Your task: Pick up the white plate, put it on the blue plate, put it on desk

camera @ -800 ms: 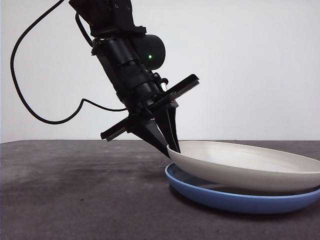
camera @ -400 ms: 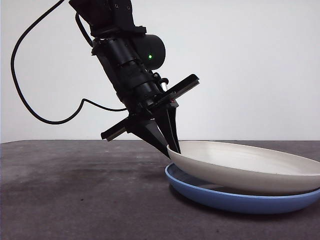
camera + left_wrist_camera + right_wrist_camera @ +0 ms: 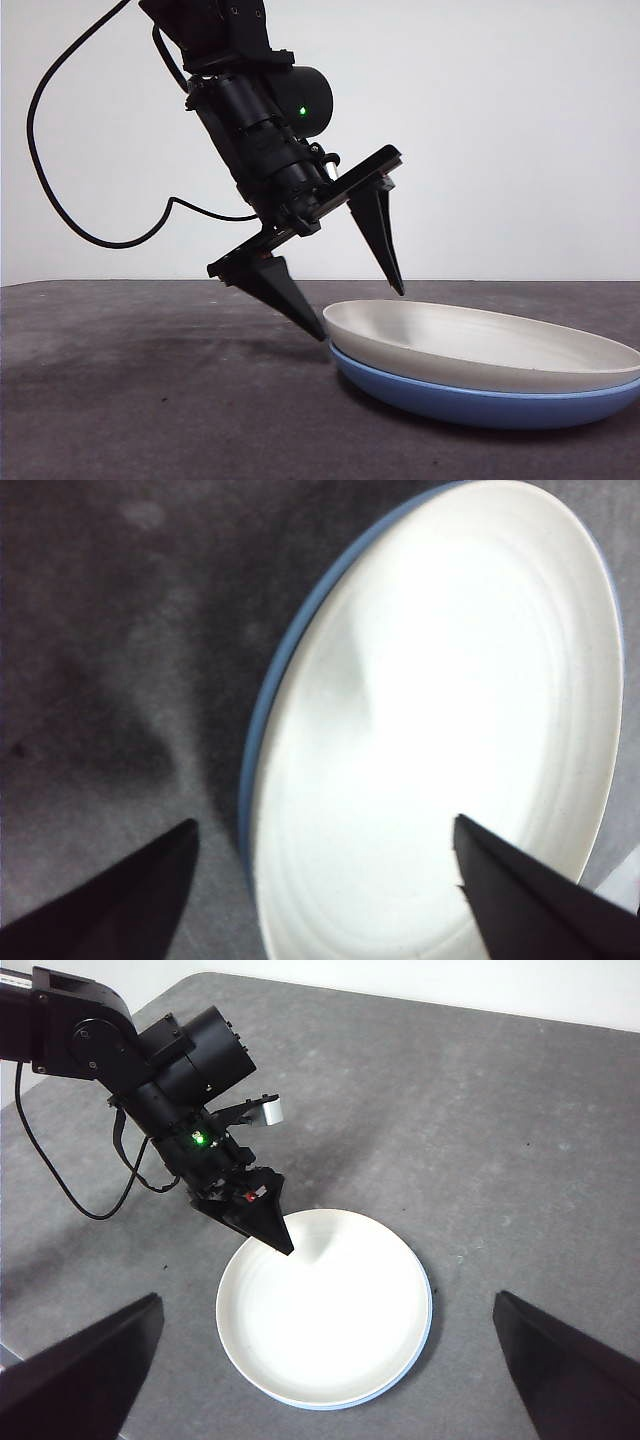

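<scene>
The white plate [image 3: 480, 345] lies flat, nested on the blue plate [image 3: 470, 403], which rests on the desk [image 3: 150, 390]. My left gripper [image 3: 357, 312] is open and tilted over the plates' left rim, with one jaw just outside the rim and one above the white plate, touching neither. In the left wrist view the white plate [image 3: 450, 730] fills the space between the spread jaws, and the blue plate [image 3: 262, 730] shows as a thin edge. My right gripper [image 3: 328, 1300] is open and empty, high above the white plate [image 3: 325, 1325] and the left gripper [image 3: 270, 1228].
The left arm's black cable [image 3: 60, 200] hangs in a loop above the desk at the left. The desk's rounded far corner and edge [image 3: 200, 980] show in the right wrist view.
My left gripper has opened and let go of the white plate's rim. The plate, tilted before, has dropped flat onto the blue plate.
</scene>
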### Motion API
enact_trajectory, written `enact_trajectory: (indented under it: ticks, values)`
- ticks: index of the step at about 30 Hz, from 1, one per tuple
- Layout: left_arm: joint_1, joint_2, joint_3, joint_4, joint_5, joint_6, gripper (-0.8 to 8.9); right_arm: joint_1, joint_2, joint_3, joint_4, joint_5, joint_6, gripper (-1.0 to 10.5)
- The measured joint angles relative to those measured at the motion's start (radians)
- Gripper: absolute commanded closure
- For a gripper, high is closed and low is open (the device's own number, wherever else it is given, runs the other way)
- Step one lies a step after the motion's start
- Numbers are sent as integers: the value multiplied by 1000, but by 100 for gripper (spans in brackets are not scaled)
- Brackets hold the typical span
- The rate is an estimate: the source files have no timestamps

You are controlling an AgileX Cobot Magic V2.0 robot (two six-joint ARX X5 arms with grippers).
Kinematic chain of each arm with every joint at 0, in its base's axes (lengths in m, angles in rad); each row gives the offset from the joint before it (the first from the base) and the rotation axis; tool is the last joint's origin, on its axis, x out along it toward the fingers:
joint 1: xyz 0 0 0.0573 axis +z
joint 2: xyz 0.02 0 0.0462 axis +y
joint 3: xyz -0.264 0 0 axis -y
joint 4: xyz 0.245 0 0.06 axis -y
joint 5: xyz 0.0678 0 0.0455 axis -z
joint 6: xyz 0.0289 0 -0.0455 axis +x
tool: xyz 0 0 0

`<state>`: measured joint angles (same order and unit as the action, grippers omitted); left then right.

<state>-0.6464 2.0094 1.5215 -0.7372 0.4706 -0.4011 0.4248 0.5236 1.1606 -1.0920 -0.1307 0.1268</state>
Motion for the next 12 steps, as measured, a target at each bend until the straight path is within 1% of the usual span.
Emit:
enact_trajectory:
  ticks: [3,7,10,12]
  values:
    - [0,0,6,-5,1,0,334,0,0,0,0,0,0,339]
    - [0,0,43,-25,3,3,334,0,0,0,0,0,0,339]
    - [0,0,87,-71,3,25,330,0,0,0,0,0,0,339]
    - [0,0,122,-110,3,44,292,0,0,0,0,0,0,339]
